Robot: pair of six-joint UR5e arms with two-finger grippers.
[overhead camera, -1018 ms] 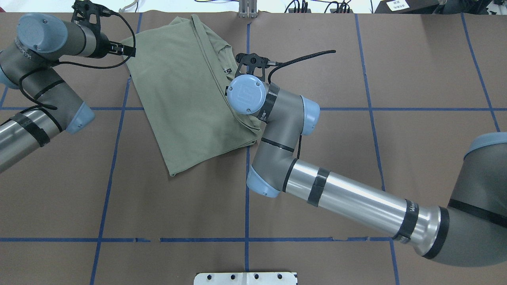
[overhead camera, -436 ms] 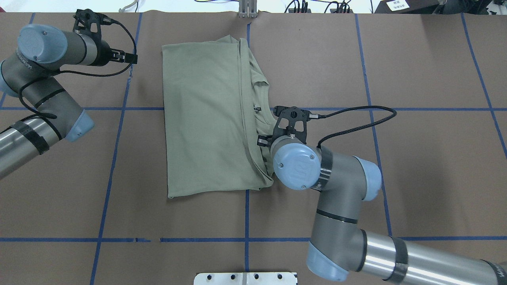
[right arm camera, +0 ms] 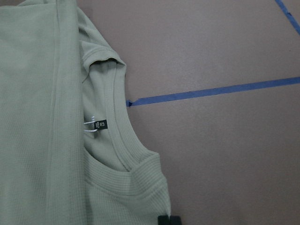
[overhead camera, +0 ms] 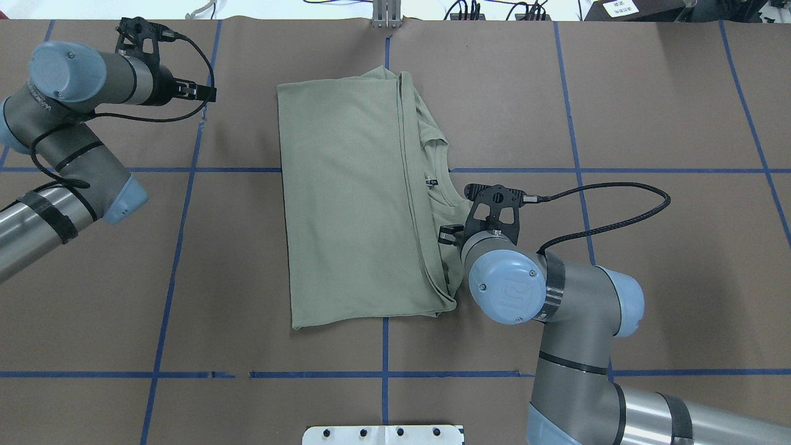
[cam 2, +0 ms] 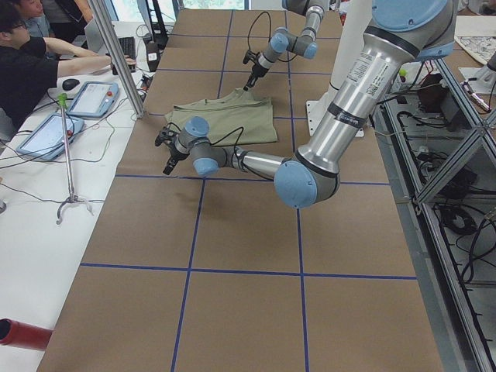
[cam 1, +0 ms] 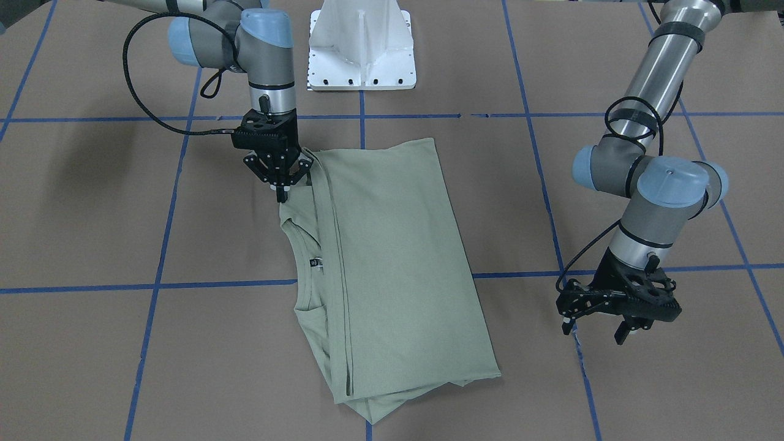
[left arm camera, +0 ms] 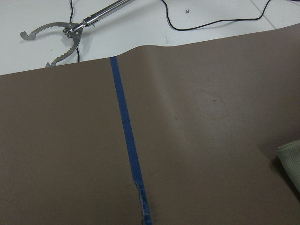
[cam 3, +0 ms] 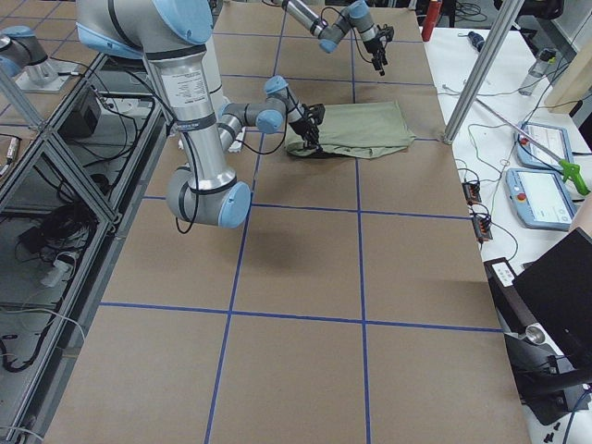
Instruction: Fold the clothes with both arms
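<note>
In the upper left of the front-facing view, my right end effector [cam 1: 282,193] is pinched shut on the edge of the sage-green long-sleeved shirt [cam 1: 392,257], beside its neckline. The shirt lies folded at centre on the brown counter [cam 1: 92,343]. At right, the left end effector [cam 1: 594,329] hangs spread and empty.

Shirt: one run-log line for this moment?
shirt: folded, lying flat | right claw: shut on shirt edge | left claw: open, apart from shirt

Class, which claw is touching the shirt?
The right black two-finger claw: it pinches the sage-green knit shirt's edge; the left claw hangs open, apart.
</note>
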